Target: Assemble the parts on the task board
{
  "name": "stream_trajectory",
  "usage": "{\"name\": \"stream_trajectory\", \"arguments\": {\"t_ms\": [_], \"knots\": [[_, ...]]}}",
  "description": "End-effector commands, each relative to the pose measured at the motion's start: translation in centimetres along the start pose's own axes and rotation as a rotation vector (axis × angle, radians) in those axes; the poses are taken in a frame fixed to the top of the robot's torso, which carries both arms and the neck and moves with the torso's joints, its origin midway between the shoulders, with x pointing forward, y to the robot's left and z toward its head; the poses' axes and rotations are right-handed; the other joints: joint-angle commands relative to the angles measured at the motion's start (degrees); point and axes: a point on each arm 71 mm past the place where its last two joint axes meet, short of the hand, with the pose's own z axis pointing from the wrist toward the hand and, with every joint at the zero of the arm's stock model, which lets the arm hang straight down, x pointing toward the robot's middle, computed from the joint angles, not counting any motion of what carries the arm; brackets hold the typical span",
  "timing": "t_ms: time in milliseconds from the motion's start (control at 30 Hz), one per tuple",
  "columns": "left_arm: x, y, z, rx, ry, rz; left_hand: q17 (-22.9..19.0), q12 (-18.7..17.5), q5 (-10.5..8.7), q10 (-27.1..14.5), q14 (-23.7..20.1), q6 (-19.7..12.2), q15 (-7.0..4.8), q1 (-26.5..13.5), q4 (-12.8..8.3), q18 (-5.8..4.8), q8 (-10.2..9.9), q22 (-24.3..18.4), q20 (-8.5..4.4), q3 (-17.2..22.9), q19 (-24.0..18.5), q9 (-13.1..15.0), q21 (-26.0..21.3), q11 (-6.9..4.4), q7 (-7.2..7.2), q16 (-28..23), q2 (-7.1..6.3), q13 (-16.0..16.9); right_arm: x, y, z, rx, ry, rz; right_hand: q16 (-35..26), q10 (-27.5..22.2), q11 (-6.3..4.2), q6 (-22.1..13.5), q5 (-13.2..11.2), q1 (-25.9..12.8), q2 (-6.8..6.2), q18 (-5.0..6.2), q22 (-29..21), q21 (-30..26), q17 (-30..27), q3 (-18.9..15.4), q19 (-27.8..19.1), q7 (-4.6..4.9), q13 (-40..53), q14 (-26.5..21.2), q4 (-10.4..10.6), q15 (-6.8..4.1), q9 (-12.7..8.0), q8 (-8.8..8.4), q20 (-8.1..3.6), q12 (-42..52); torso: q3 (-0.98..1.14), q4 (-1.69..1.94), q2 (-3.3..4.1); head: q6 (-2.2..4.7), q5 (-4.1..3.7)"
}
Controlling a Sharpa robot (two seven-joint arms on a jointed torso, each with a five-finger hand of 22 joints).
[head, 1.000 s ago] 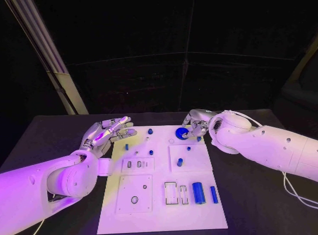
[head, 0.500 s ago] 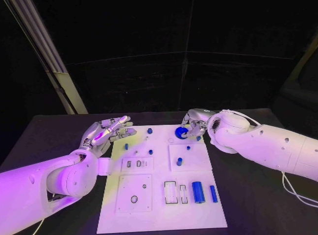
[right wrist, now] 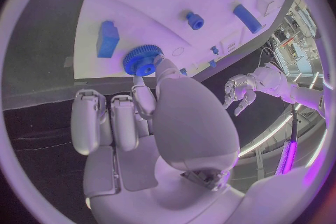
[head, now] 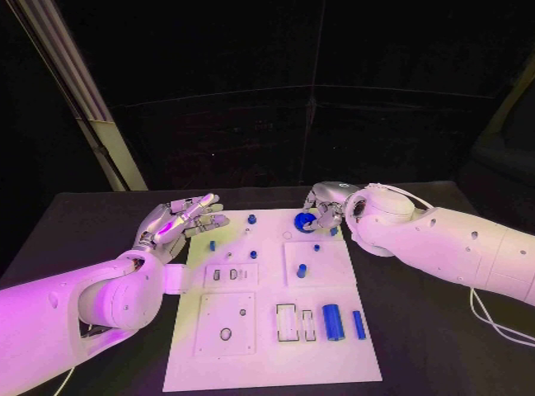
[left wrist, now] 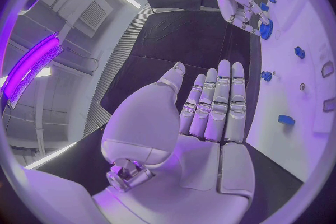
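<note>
**Right hand pinches gear at far end of board; left hand flat and empty**

Board (head: 273,330): white plate, long axis running away from the robot, lying between the two hands on the black table (head: 89,223). Raised white blocks on it hold slots and holes. Near end: a blue cylinder (head: 333,322) and a thinner blue bar (head: 359,324) lie side by side, next to two empty rectangular slots. Mid board: a short blue peg (head: 301,269) stands in a square block below the right hand. Small blue pegs dot the far half, between the hands; one (head: 211,244) sits just by the left hand's fingertips.

Right hand (head: 326,206): at the board's far right corner, thumb and a finger closed on a blue gear (head: 304,220), the other fingers curled in beside it. In the right wrist view the gear (right wrist: 142,60) sits at the fingertips, against or just above the board; contact cannot be told. A blue block (right wrist: 107,38) lies just beside it.

Left hand (head: 178,221): at the board's far left edge, fingers straight and together, thumb apart, holding nothing. Left wrist view shows the flat palm (left wrist: 203,123) over table and board edge.

Room: dark walls behind, a pale slanted beam (head: 77,91) at far left. No readable writing.
</note>
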Motion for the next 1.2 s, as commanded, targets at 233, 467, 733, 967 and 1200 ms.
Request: {"name": "stream_trajectory", "arguments": {"t_ms": [233,467,733,967,1200], "knots": [[0.2,-0.1,0.1,0.004,0.014,-0.01,0.1,-0.3,0.11,0.1,0.0,0.3,0.0,0.1,-0.2,0.83,-0.3,-0.1,0.21,0.1,0.1,0.0,-0.2,0.14,0.17,-0.3,0.6,-0.1,0.1,0.2,0.2,-0.002,0.018,-0.053,0.4,0.9,0.01,1.5,0.0,0.7,0.49,-0.76,2.0,0.4,2.4,0.3,0.5,-0.19,1.1,3.5,-0.9,0.13,0.1,0.75,-0.07,1.2,0.01,0.01,0.0,-0.18,0.0],[0.1,-0.1,0.1,0.003,0.012,-0.009,0.1,-0.3,0.11,0.1,0.0,0.3,0.0,0.1,-0.2,0.83,-0.3,-0.1,0.21,0.1,0.1,0.0,-0.2,0.14,0.17,-0.3,0.6,-0.1,0.2,0.1,0.2,0.007,0.02,-0.075,0.4,1.2,-0.25,2.9,-1.2,1.8,1.48,-0.82,2.3,0.5,2.6,2.1,0.6,-0.41,2.2,3.5,-2.2,-0.09,0.1,1.18,-0.26,2.2,-0.01,0.01,-0.03,-0.3,0.01],[0.1,-0.1,0.1,0.003,0.012,-0.009,0.1,-0.3,0.11,0.1,0.0,0.3,0.0,0.1,-0.2,0.83,-0.3,-0.1,0.21,0.1,0.1,0.0,-0.2,0.14,0.17,-0.3,0.6,-0.1,-0.3,0.7,0.1,-0.01,-0.05,-0.066,0.3,2.5,-0.95,6.3,-1.2,2.1,2.77,-0.95,3.0,0.8,2.6,4.6,1.0,-1.26,4.2,3.5,-3.2,-0.61,0.5,2.38,-0.64,4.2,0.0,0.02,-0.05,-0.37,0.03],[0.0,-0.1,0.0,0.003,0.01,-0.008,0.2,-0.3,0.12,0.1,0.0,0.4,-0.02,0.3,-0.3,0.84,-0.4,-0.1,0.19,0.2,0.2,0.0,-0.3,0.11,0.15,-0.3,0.72,-0.1,-0.9,2.0,-0.3,-0.057,-0.126,-0.032,0.3,3.2,-1.3,7.2,0.2,0.6,2.59,-1.09,3.7,1.1,2.6,5.8,1.4,-1.6,5.2,3.5,-3.1,-0.98,0.4,2.29,-1.08,5.1,0.0,-0.02,-0.04,-0.3,0.07],[0.0,-0.1,0.1,0.004,0.009,-0.007,0.2,-0.3,0.14,0.1,0.1,0.4,-0.04,0.5,-0.5,0.84,-0.4,-0.1,0.17,0.4,0.3,0.0,-0.4,0.09,0.13,-0.4,0.85,-0.1,-1.3,4.3,-0.9,-0.117,-0.177,0.003,0.2,3.1,-1.27,7.0,0.3,0.1,2.5,-1.1,3.7,1.1,2.6,6.0,1.4,-1.57,5.2,3.5,-3.0,-0.98,0.4,2.06,-1.1,5.0,-0.06,0.08,-0.04,-0.2,0.14]]}}
